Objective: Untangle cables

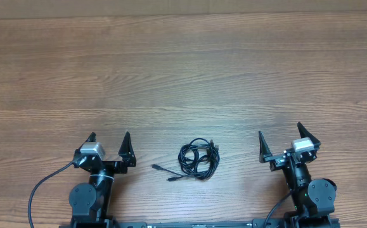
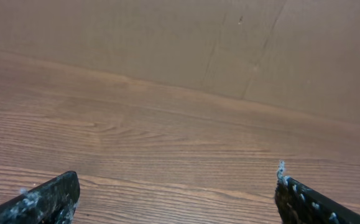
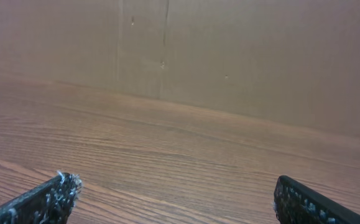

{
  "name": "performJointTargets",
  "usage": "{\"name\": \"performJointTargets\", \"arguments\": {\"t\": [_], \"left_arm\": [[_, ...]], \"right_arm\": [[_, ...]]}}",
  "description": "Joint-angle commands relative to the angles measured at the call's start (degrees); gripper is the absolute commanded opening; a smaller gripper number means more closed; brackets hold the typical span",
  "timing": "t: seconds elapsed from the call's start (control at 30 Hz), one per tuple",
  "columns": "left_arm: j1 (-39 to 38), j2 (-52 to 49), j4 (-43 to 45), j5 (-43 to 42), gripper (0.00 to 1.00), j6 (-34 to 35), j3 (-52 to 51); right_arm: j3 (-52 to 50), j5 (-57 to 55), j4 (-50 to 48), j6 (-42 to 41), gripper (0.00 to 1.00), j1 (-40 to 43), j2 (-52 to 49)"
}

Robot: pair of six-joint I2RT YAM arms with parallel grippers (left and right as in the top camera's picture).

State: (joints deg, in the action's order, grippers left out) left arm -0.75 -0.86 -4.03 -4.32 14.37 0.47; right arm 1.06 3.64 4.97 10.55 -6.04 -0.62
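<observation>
The cables (image 1: pixel 198 158) lie in a small looped black bundle on the wooden table near the front edge, with two plug ends trailing out to the left. My left gripper (image 1: pixel 109 137) is open and empty, to the left of the bundle and apart from it. My right gripper (image 1: pixel 279 133) is open and empty, to the right of the bundle and apart from it. In the left wrist view the open fingers (image 2: pixel 176 186) frame bare table. In the right wrist view the open fingers (image 3: pixel 175 190) frame bare table. The cables are out of both wrist views.
The wooden table (image 1: pixel 183 76) stretches far back to a brown cardboard wall (image 2: pixel 167 43), also in the right wrist view (image 3: pixel 229 56). Thick black wires run from the arm bases (image 1: pixel 44 190) at the front edge.
</observation>
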Motion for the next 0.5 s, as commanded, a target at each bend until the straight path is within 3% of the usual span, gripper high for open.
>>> {"name": "performJointTargets", "arguments": {"t": [0.0,0.47], "left_arm": [[-0.1,0.5,0.0,-1.3,1.0,-1.5,-0.2],[-0.1,0.5,-3.1,-4.6,0.99,-2.0,5.4]], "right_arm": [[-0.6,0.1,-0.4,0.0,1.0,0.1,0.4],[-0.6,0.1,-0.4,0.0,1.0,0.1,0.5]]}}
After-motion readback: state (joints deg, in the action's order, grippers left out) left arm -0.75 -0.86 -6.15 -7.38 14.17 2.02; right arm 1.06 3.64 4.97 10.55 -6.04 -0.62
